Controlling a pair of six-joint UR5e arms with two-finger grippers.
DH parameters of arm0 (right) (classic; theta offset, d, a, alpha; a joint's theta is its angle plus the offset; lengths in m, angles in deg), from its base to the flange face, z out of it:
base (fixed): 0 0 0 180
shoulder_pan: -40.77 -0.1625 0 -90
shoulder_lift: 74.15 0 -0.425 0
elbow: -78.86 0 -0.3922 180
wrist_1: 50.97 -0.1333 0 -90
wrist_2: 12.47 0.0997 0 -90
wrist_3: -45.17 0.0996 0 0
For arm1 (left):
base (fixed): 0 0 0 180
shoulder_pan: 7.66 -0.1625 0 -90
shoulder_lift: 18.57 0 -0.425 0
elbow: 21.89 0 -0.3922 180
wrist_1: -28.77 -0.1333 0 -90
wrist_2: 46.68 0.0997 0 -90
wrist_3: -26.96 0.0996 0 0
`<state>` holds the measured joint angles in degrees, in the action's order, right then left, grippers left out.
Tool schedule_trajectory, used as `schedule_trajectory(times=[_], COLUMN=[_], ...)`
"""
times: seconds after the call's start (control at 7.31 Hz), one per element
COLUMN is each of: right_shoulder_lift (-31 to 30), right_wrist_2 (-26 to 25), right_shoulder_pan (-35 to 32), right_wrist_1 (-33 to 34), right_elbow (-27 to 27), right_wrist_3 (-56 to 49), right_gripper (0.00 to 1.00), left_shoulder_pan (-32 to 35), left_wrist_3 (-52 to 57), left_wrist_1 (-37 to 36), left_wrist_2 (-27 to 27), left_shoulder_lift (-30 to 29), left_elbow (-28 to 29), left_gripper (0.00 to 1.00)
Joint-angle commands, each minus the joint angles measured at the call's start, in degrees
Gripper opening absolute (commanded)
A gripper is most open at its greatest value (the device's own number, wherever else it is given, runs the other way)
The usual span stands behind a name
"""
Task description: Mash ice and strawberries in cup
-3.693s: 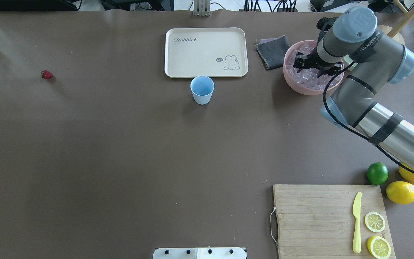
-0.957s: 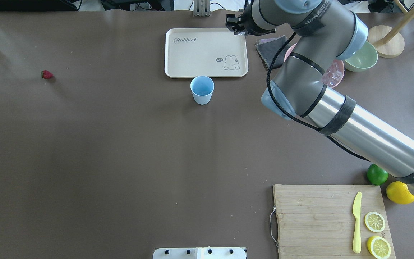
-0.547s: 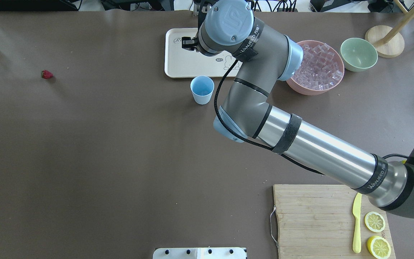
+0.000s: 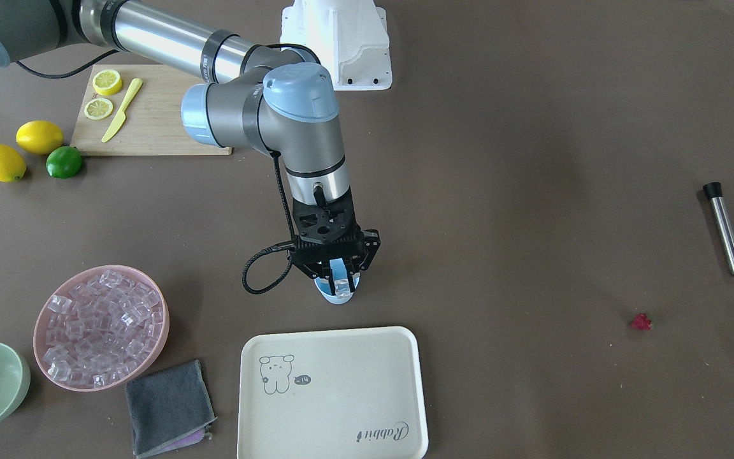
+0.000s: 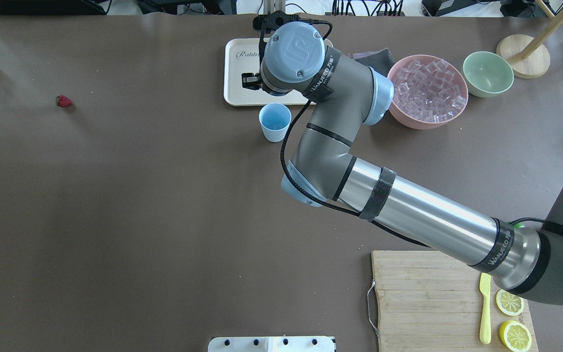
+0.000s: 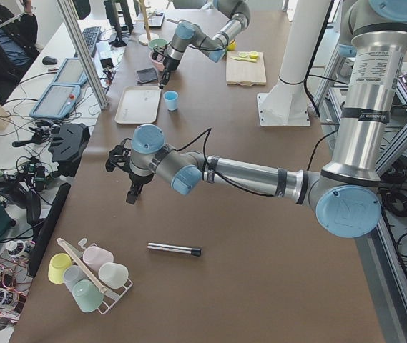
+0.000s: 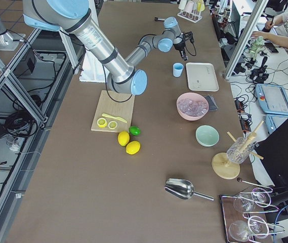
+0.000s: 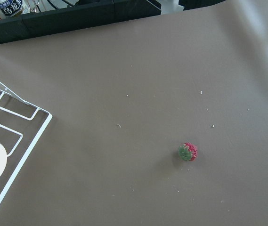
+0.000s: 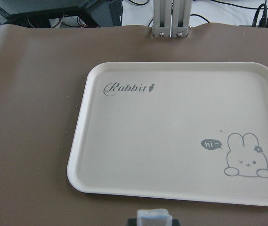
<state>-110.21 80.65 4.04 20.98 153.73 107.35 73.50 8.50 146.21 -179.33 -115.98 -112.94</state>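
One ice cube (image 4: 342,289) is pinched in the right claw (image 4: 339,282), right above the cup (image 5: 275,122). More ice (image 5: 428,88) is piled in the pink bowl (image 5: 421,122). The strawberry (image 8: 188,152) is seen far from the cup on the counter (image 5: 140,220), on the left claw's (image 6: 131,194) side. That claw is spread wide.

Ice is likely hard, light and slippery, so its flat sides should be squeezed. The berry looks soft and should be held gently round its middle. The cup looks light and may be tipped easily.
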Motion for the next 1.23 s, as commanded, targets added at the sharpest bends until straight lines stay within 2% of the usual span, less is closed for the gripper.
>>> schedule_trajectory(times=[0.0, 0.55, 0.68, 0.82, 0.96, 1.09], right_shoulder_lift=[-1.29, -1.38, -1.47, -1.55, -1.82, -1.82], right_wrist_2=[0.74, 0.74, 0.74, 0.74, 0.74, 0.92], right_shoulder_pan=[-0.01, 0.96, 1.31, 1.48, 1.49, 1.40], right_wrist_1=[0.12, 0.12, 0.12, 0.12, 0.12, 0.12], right_elbow=[-0.08, -0.08, 0.10, 0.10, 0.10, 0.36], right_wrist_3=[0.23, 1.02, 1.02, 1.02, 0.32, -0.12], right_gripper=[0.00, 0.00, 0.03, 0.45, 0.99, 1.00], left_shoulder_pan=[0.05, 0.05, 0.05, 0.05, 0.05, 0.05], left_wrist_3=[0.00, 0.00, 0.00, 0.00, 0.00, 0.00], left_wrist_1=[0.07, 0.07, 0.07, 0.07, 0.07, 0.16], left_wrist_2=[-0.07, -0.07, -0.07, -0.07, -0.07, -0.07], left_shoulder_lift=[1.24, 2.75, 2.75, 2.75, 2.75, 2.75], left_elbow=[-1.06, -2.65, -2.65, -2.56, -2.56, -2.73], left_gripper=[0.98, 0.98, 0.98, 0.98, 0.98, 0.98])
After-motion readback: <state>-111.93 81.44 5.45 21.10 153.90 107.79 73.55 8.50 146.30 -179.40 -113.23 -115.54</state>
